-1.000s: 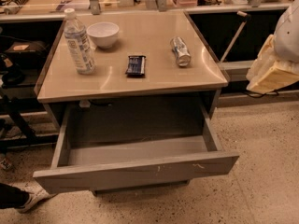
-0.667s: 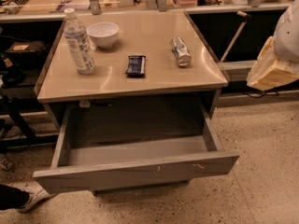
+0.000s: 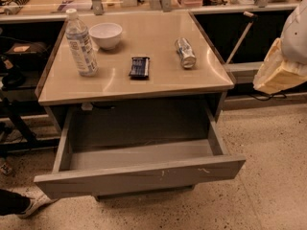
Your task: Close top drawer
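Speckled floor, tan-topped cabinet [image 3: 139, 87] mid-frame; the top drawer [image 3: 139, 178] stands pulled out, lower centre. Rigid, handle-less, judged free-sliding: push its flat front. Gripper [image 3: 280, 71] at right edge, well apart; state cannot be told.

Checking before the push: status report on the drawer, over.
Gripper in view; arm at right edge, off the drawer. Top drawer wide open, nothing inside. Nothing blocking its slide; shoe on floor by left corner.
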Controlling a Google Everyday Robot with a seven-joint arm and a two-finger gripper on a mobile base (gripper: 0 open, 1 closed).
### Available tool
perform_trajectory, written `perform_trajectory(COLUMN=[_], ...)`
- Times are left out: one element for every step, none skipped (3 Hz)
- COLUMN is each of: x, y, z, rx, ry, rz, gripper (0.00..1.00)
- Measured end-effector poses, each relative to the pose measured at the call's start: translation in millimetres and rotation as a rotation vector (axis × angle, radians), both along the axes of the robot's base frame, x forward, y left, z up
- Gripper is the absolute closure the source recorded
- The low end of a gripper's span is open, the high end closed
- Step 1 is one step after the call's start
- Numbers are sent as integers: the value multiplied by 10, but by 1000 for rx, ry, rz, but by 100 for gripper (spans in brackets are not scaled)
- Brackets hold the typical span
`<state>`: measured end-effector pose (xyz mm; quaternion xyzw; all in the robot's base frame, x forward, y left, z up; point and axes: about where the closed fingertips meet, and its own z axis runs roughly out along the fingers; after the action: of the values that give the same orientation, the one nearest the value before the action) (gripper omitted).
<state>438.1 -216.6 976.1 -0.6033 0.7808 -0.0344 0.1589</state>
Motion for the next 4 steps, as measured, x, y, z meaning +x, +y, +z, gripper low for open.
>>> perform_trajectory(x=[-103, -307, -521, -749], y=[20, 54, 106, 185], z=[-130, -384, -736, -1036], rx=[22, 21, 27, 46], ry=[25, 69, 139, 225], rz=[-18, -55, -88, -100], gripper=[100, 100, 100, 100])
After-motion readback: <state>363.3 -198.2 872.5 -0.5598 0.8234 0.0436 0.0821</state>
